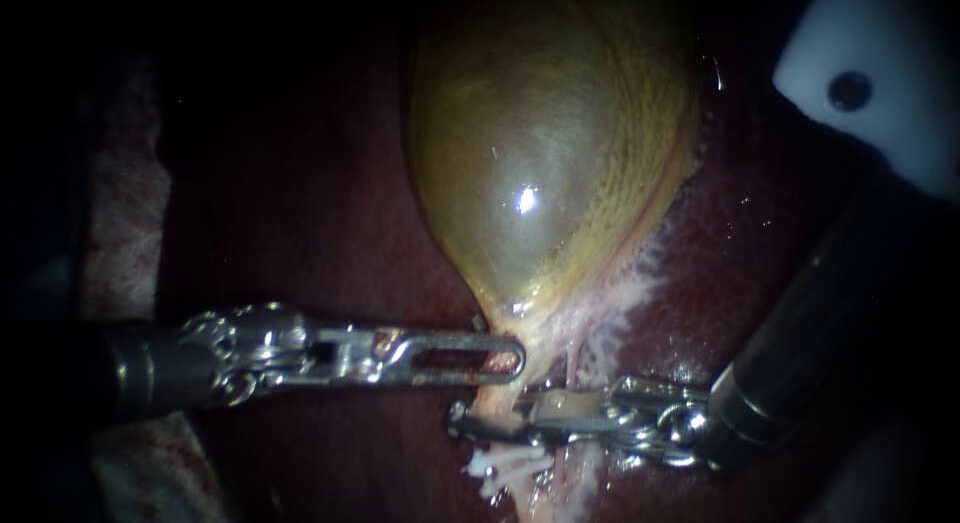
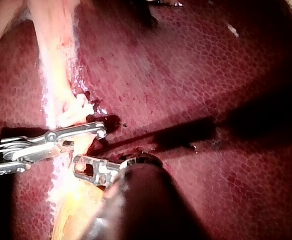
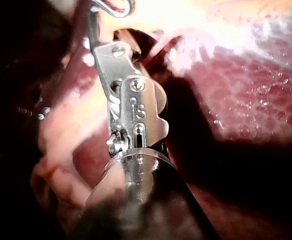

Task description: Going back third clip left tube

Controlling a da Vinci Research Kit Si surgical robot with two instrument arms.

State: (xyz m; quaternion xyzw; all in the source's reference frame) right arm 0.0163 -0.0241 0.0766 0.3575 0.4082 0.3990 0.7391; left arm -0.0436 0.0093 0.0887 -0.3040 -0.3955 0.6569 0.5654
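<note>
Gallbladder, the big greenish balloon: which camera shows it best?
The endoscope view: the gallbladder shows almost whole, from rounded body to narrow neck. The left wrist view catches only a yellowish sliver, perhaps its neck. The right wrist view shows just bright pale tissue.

L instrument (image 1: 505,361) horiz, pincer clamped on gallbladder (image 1: 540,153) neck, R instrument (image 1: 480,419) opposite, lower

Instruments: two, left instrument (image 1: 500,358) from 9 o'clock and right instrument (image 1: 470,415) from 4 o'clock. Gallbladder (image 1: 540,153): one, at 12 o'clock. Liver (image 1: 720,243): one. White clips (image 1: 505,468), 6 o'clock: at least two, exact count unclear. White block (image 1: 880,73): one, at 2 o'clock.
</note>
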